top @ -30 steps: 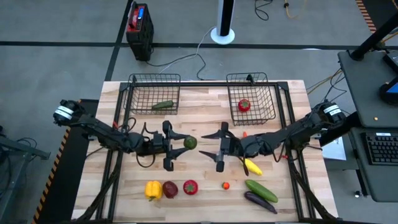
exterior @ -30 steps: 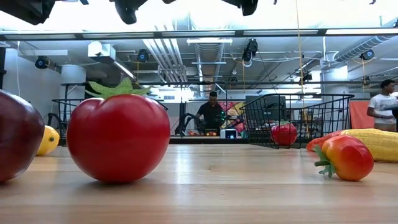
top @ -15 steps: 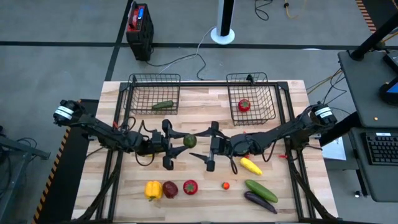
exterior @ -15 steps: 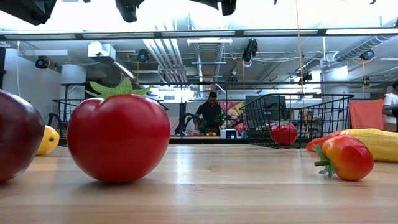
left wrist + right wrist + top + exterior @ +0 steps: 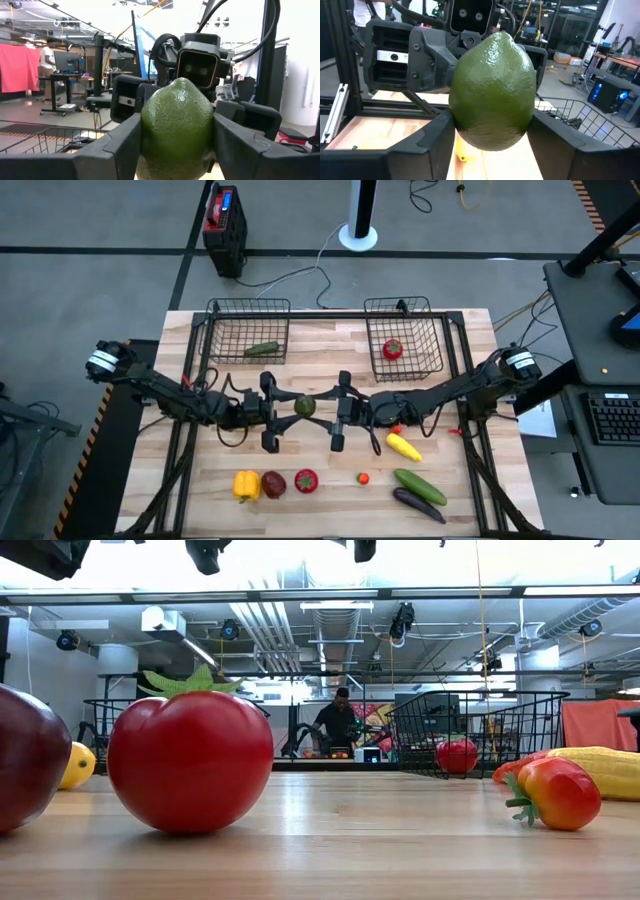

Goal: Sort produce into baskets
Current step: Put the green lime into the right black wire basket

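Along the near edge of the desk (image 5: 150, 490) lie a yellow pepper (image 5: 246, 485), a dark red fruit (image 5: 273, 484) and a tomato (image 5: 306, 479) in a row on the left. Right of them are a small orange piece (image 5: 364, 478), a cucumber (image 5: 419, 485) and an eggplant (image 5: 418, 504), with an ear of corn (image 5: 404, 447) just beyond them.

At mid-desk the two arms meet over a green lime (image 5: 304, 407). The left end effector (image 5: 283, 412) clamps the lime from the left, a finger (image 5: 117, 145) pressed to each side of it. The right end effector (image 5: 337, 412) faces it from the right, and its fingers (image 5: 427, 137) also sit against the lime's sides; it appears to be gripping too, though how firmly is hard to judge. The lime is held off the desk between them.

At the far edge stand two baskets. The left basket (image 5: 216, 330) holds a second cucumber (image 5: 262, 350); the right basket (image 5: 432, 330) holds a second tomato (image 5: 393, 349).
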Action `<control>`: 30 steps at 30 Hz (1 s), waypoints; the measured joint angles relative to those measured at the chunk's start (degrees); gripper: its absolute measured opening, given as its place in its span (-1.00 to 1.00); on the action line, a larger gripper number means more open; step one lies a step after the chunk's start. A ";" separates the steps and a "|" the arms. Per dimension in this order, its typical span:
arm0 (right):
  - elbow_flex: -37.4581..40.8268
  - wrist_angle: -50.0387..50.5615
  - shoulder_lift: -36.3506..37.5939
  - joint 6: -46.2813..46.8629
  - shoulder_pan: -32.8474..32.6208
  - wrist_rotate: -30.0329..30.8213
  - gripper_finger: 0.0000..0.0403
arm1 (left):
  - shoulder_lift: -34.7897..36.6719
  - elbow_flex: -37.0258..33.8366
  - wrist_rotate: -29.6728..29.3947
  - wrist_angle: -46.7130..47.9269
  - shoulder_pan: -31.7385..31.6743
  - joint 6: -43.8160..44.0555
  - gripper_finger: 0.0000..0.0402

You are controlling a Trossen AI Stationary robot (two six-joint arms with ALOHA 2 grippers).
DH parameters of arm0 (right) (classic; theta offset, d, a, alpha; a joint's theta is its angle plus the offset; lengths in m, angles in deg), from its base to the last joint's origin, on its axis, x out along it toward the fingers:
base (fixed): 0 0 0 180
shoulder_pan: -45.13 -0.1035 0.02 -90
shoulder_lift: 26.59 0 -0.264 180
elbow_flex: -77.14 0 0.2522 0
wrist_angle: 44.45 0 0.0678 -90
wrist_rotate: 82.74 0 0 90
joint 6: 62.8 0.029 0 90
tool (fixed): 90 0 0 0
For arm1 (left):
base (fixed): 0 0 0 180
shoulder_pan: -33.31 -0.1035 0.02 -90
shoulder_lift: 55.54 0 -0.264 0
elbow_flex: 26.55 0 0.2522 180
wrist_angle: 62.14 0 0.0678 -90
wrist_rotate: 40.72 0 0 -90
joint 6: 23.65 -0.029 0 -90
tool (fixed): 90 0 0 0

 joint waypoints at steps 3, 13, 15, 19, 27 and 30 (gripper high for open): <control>0.00 0.03 0.00 -0.17 0.06 0.02 0.00 | 0.00 0.00 -2.46 0.04 0.04 0.58 0.07; -0.02 5.49 1.61 1.89 0.63 0.44 0.00 | 0.00 0.00 -5.18 0.63 -0.06 0.63 0.34; 0.00 6.87 2.20 2.51 0.63 0.48 0.00 | 0.00 0.00 -5.16 1.28 -0.07 0.77 0.39; -0.02 11.07 3.88 3.69 0.61 3.02 0.00 | 0.00 0.00 -5.11 2.74 -0.07 0.75 0.44; -0.02 32.53 10.96 15.11 2.69 16.43 0.00 | 2.80 0.00 -7.14 11.84 0.05 1.55 0.46; -0.40 44.66 14.70 23.60 6.28 19.70 0.00 | 3.48 0.00 -8.23 15.37 0.07 3.07 0.46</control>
